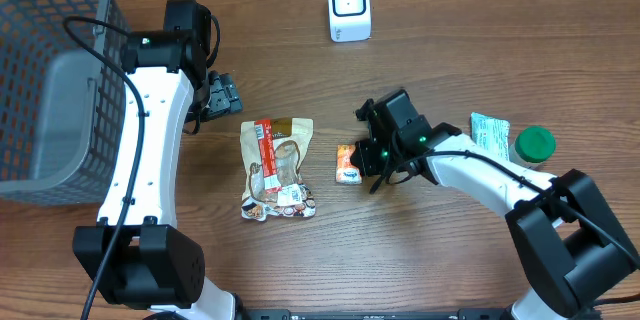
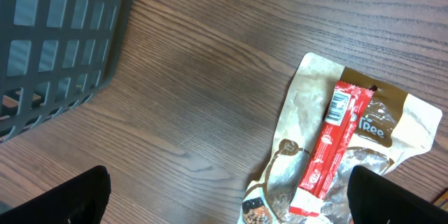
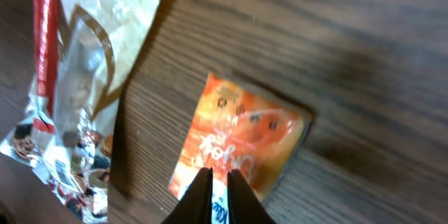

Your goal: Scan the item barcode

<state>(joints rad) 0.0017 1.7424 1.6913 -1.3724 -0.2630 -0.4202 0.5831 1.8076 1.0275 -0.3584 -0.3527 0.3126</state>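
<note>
The orange packet [image 1: 348, 164] lies flat on the table [image 1: 330, 260], just beside the pouch [image 1: 277, 168] — your right gripper [image 1: 374, 160] is shut just above it. A thin hold could slip on the way to the scanner [image 1: 349, 7].

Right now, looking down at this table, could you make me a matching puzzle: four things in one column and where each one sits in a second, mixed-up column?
Things
1. grey plastic mesh basket
2. small white box-shaped scanner
3. small orange foil sachet
4. round green-lidded jar

Places
A. far right, beside a pale blue-and-white packet
B. just under the tips of the right gripper
C. left edge of the brown wooden table
D. standing alone at the back, near the middle

Pairs: 1-C, 2-D, 3-B, 4-A
</note>
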